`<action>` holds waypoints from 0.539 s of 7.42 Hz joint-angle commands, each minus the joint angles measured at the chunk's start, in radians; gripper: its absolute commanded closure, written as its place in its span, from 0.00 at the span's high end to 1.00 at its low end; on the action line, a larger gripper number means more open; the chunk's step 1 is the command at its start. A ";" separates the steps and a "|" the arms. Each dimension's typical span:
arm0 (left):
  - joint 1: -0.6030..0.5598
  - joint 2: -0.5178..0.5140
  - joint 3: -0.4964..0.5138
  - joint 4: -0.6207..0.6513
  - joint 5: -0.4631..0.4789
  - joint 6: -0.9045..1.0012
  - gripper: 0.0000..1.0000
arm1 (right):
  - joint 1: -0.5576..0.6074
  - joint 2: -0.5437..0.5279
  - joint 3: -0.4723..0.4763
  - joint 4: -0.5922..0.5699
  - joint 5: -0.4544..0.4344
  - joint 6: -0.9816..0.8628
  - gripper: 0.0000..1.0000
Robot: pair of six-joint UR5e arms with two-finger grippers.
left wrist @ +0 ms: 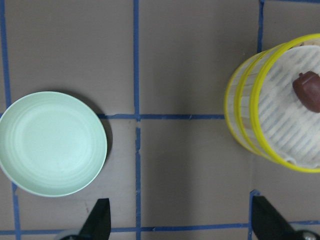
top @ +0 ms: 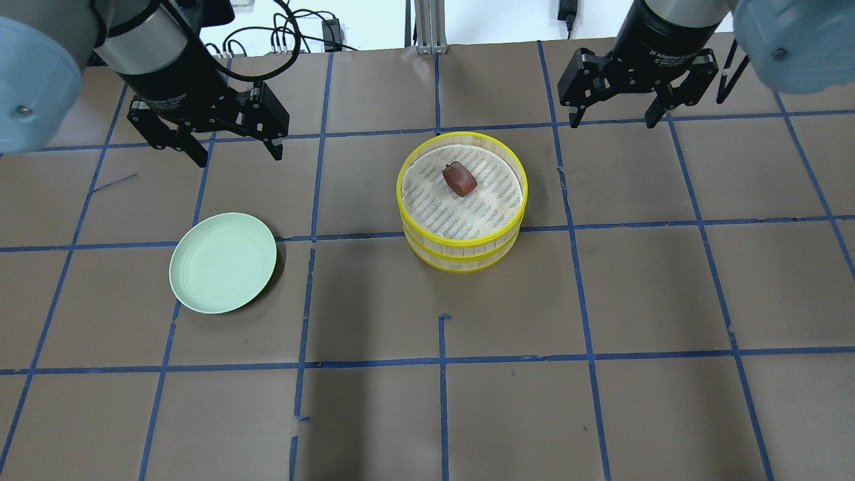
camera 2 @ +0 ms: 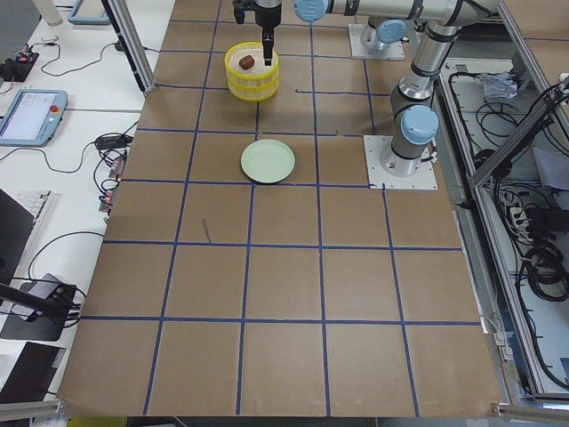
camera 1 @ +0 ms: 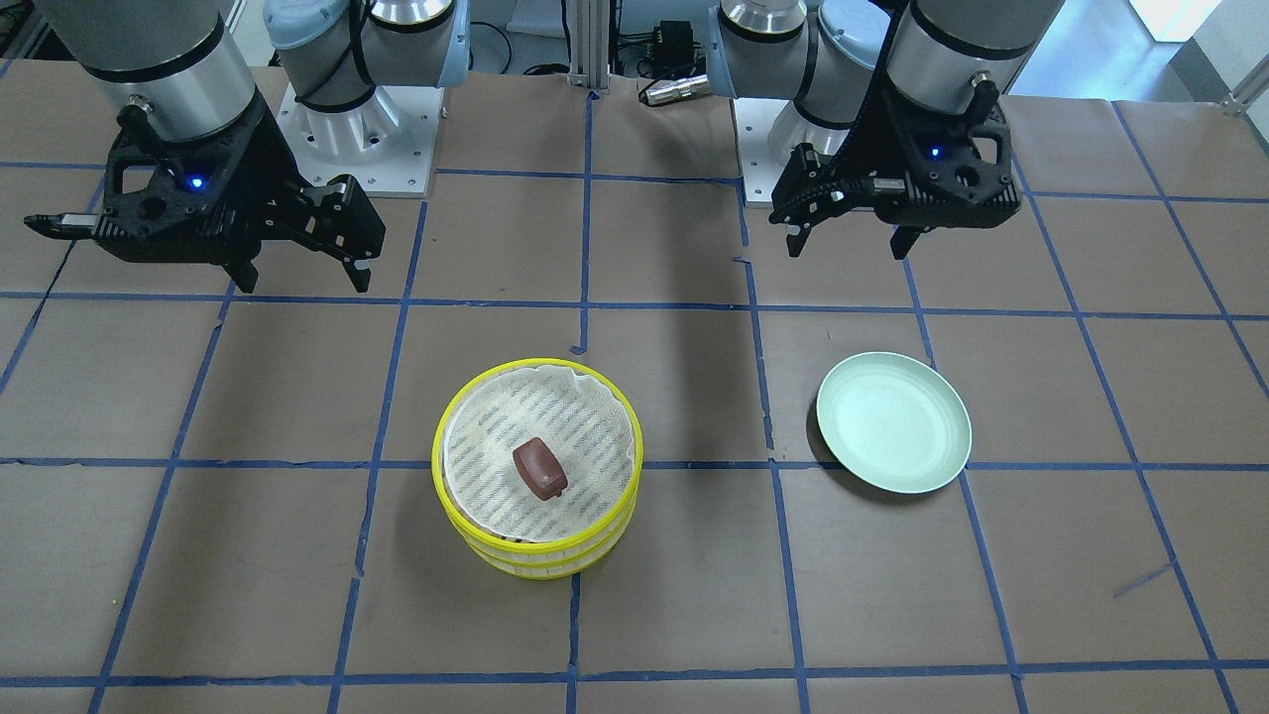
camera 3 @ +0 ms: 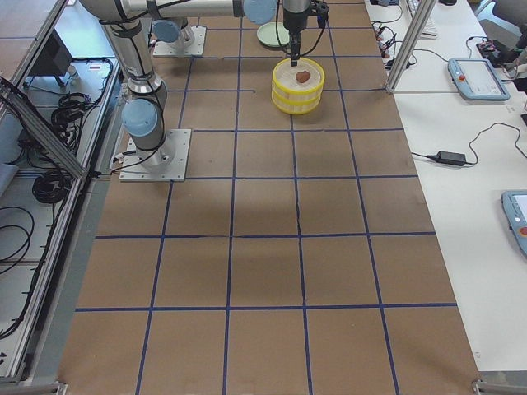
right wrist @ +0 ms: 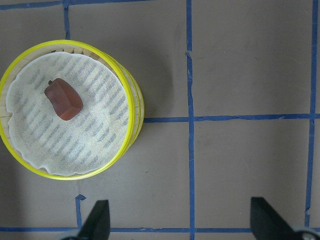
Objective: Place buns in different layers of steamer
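In the front-facing view the two steamer layers stand stacked mid-table, the top layer (camera 1: 438,461) seated on the bottom layer (camera 1: 540,565). The brown bun (camera 1: 539,468) lies near the middle of the top layer's cloth liner (camera 1: 585,416). The right gripper (camera 1: 302,281) hangs above the table (camera 1: 248,555) on the robot's side of the stack, well apart from it, its fingers spread with nothing between them. The left gripper (camera 1: 848,248) is spread the same way and holds nothing. It hangs on the robot's side of the pale green plate (camera 1: 892,423), which lies flat, well apart from the stack.

From overhead, the stack sits between the two grippers. The bun rests on the liner, and neither gripper is over it.

The two side views show the stack with the bun on top, but the grippers are too small there to judge.

The left wrist view has the plate at the left and the stack cut by the right edge, with both fingertips wide apart along the bottom.

The right wrist view has the stack and bun at the upper left, apart from the spread fingertips below. The inside of the bottom layer is hidden in every view.
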State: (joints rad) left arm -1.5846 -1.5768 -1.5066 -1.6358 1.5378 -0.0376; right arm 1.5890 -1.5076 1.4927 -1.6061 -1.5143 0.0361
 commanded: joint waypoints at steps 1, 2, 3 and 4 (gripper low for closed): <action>0.003 -0.021 0.041 -0.109 -0.005 0.001 1.00 | 0.005 0.003 -0.002 0.005 -0.001 0.001 1.00; 0.003 -0.028 0.046 -0.125 -0.010 0.002 1.00 | 0.005 0.000 -0.003 0.006 -0.003 0.001 1.00; 0.003 -0.043 0.039 -0.118 -0.002 0.005 1.00 | 0.005 0.000 -0.002 0.006 -0.003 -0.001 1.00; 0.003 -0.052 0.040 -0.107 0.002 0.005 1.00 | 0.005 0.001 -0.002 0.006 -0.003 -0.001 1.00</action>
State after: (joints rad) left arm -1.5816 -1.6154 -1.4665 -1.7492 1.5348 -0.0334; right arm 1.5937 -1.5071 1.4906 -1.6002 -1.5169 0.0358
